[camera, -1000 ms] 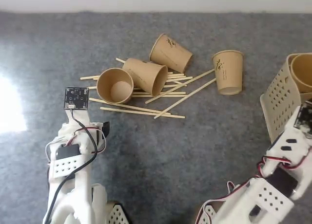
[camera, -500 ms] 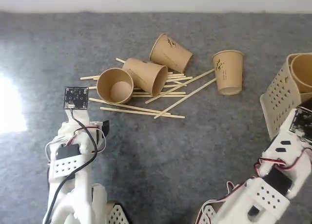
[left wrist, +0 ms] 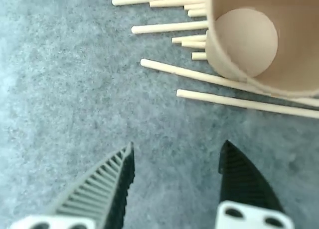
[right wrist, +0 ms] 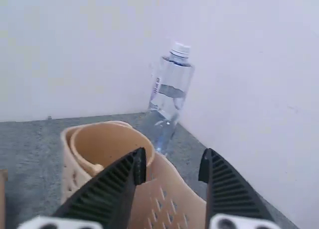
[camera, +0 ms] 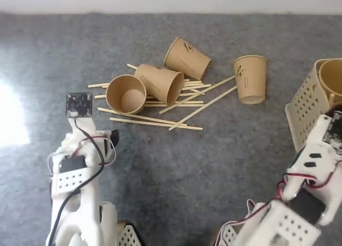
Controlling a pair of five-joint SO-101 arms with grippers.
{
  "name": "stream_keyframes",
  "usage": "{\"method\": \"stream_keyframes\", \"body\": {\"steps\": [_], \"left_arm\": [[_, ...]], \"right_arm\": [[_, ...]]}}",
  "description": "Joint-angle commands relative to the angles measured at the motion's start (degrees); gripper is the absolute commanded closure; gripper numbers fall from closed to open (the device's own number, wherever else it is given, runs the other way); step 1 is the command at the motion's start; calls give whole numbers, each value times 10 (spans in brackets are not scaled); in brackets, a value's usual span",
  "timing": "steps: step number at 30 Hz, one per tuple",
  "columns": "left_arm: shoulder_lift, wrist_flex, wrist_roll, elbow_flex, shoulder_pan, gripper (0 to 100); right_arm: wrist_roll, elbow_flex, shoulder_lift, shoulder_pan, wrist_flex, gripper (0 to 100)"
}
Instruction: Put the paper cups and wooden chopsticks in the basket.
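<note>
From the high view, the pale wooden chopsticks [camera: 155, 120] lie scattered mid-counter toward the far edge, with four cups among them. An open-mouthed brown paper cup [camera: 126, 94] faces my left arm [camera: 80, 166], and a second cup on its side [camera: 163, 81] touches it. A third tipped cup [camera: 187, 58] lies behind them, and another cup [camera: 250, 79] on its side lies apart to the right. The cream perforated plastic basket [camera: 307, 109] leans at the counter's right edge with one more cup [camera: 332, 77] already in it. My right arm [camera: 315, 166] is just beside it.

In the left wrist view, the left jaws are spread and empty over bare grey counter [left wrist: 65, 89]. They sit just short of the nearest chopsticks [left wrist: 239, 102] and the open-mouthed cup [left wrist: 259, 40], which rests on several sticks.

In the right wrist view, the right jaws are spread with nothing between them, above the basket [right wrist: 169, 199] and the cup [right wrist: 107, 144] inside. A clear plastic water bottle [right wrist: 169, 104] stands by the wall behind.

I judge the step in hand to be a left-arm pickup of that near cup. I'd ease forward so one jaw goes inside the rim and the other outside. I'd close lightly, since the paper wall will likely buckle, then lift straight up so the chopsticks under it aren't dragged along.
</note>
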Motion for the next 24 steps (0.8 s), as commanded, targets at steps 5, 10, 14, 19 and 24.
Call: {"method": "stream_keyframes", "body": {"steps": [5,10,14,19,24], "left_arm": [[-5,308,-55,-281,19,739],[-3,352,-53,-388,25,738],[0,372,-28,-454,49,738],[1,376,-25,-490,99,739],[26,329,-25,-493,113,739]], "right_arm": [[24,-168,-26,-124,267,823],[20,-178,-26,-196,386,823],[18,-178,-26,-209,455,823],[49,-140,-27,-209,480,824],[129,-26,-27,-205,452,823]]}}
